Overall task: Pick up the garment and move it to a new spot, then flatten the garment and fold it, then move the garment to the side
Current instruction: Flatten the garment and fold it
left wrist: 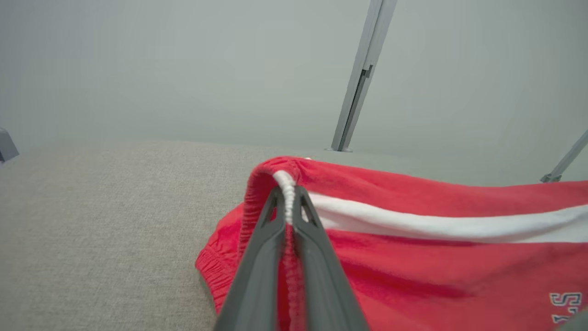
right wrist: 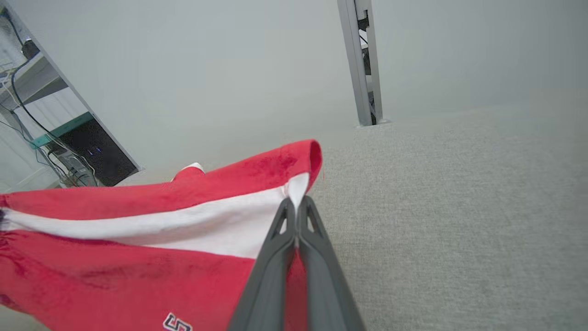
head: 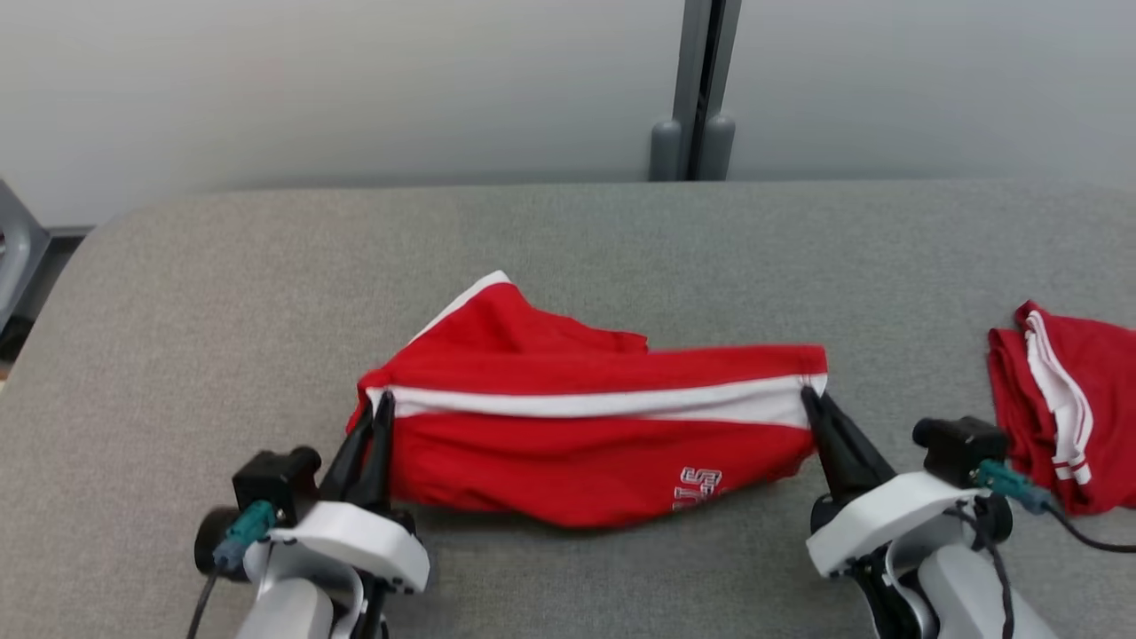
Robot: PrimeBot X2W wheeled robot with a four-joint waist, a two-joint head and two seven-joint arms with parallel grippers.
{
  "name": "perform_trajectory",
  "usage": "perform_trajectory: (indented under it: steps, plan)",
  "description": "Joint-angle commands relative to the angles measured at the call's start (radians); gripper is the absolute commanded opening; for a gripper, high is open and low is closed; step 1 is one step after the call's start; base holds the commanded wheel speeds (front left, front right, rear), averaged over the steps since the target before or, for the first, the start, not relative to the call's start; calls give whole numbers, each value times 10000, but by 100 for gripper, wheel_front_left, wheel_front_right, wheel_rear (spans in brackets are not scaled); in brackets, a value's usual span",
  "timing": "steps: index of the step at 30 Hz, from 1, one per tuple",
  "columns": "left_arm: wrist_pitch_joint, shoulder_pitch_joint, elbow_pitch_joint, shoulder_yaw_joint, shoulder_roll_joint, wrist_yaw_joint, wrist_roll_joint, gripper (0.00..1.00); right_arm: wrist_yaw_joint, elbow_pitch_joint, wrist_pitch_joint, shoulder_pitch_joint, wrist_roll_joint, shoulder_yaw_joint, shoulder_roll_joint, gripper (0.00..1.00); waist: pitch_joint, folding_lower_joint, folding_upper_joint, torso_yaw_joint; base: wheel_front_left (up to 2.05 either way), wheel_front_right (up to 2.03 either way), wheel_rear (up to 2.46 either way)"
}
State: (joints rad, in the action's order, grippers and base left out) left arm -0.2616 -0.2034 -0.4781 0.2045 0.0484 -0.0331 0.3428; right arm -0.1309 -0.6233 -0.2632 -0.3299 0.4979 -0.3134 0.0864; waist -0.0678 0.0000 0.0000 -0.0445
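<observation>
Right now you have the red garment (head: pixel 586 461) held at both ends. It is over the near half of the grey table (head: pixel 222 293), roughly midway between left and right. Your left gripper (head: pixel 380 406) is clamped on the garment's left end. In the left wrist view its two dark fingers (left wrist: pixel 257 276) pinch the gathered waistband (left wrist: pixel 250 193), with a strip of white trim caught between the tips. Your right gripper (head: pixel 812 397) is clamped on the right end, its tips closed on the white stripe (head: pixel 603 404) just at the hem.

The stripe runs nearly straight from one gripper to the other, so the cloth looks pulled taut along that line. On the near side of the stripe the red fabric sags in a shallow curve, with white lettering (head: pixel 699 488) toward its right. You cannot tell from these views how much of that lower edge rests on the table. On the far side of the stripe a looser flap lies rumpled, and its white-edged corner points far and left.

A second red garment (head: pixel 1065 399) with white stripes lies folded at the table's right side. It is apart from the held one and just beside your right wrist. A grey post (head: pixel 701 89) stands behind the table against the pale wall (head: pixel 355 80).
</observation>
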Motion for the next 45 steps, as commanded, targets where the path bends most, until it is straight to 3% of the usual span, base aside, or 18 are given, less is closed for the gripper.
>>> perform_trajectory:
  steps: [1,11,17,21,24,29,33,36,39,45]
  plan:
    - [-45,-254,127,-94,110,-118,-185,0,4,249,-16,-112,160,30,122,0,397,0,0,160,0,0,0]
    - [50,-1925,1280,-554,1134,-664,-497,0,4,2337,-17,-1000,657,59,852,0,1145,0,0,516,0,0,0]
    - [1008,-2906,2365,-488,1711,-813,-190,0,4,3270,320,-1512,970,243,1249,0,1030,0,0,512,0,0,0]
    - [1799,-3721,2438,-270,1988,-870,-125,0,4,3331,844,-2123,928,370,1311,0,395,0,0,507,0,0,0]
    - [2049,-4683,2108,-121,1986,-896,-62,0,4,2956,1049,-2983,794,523,1161,0,-519,0,0,452,0,0,0]
    - [1364,-7093,877,211,2006,-921,-710,0,4,1691,499,-5396,-409,582,1122,0,-1911,0,0,445,0,0,0]
    - [356,-8920,-106,178,1874,-773,-1055,0,4,647,23,-7348,-1378,1083,971,0,-2376,0,0,440,0,0,0]
    - [71,-9620,-702,-44,1688,-775,-879,0,5,525,-25,-8133,-1863,1521,856,0,-2485,0,0,379,0,0,0]
    - [-24,-9300,-1155,-75,1488,-819,-759,0,7,566,-28,-7713,-2021,1777,669,0,-2447,0,0,307,0,0,0]
    - [-45,-7189,-1240,-269,983,-902,-495,0,5,333,-26,-5965,-2004,1190,719,0,-2318,0,0,258,0,0,0]
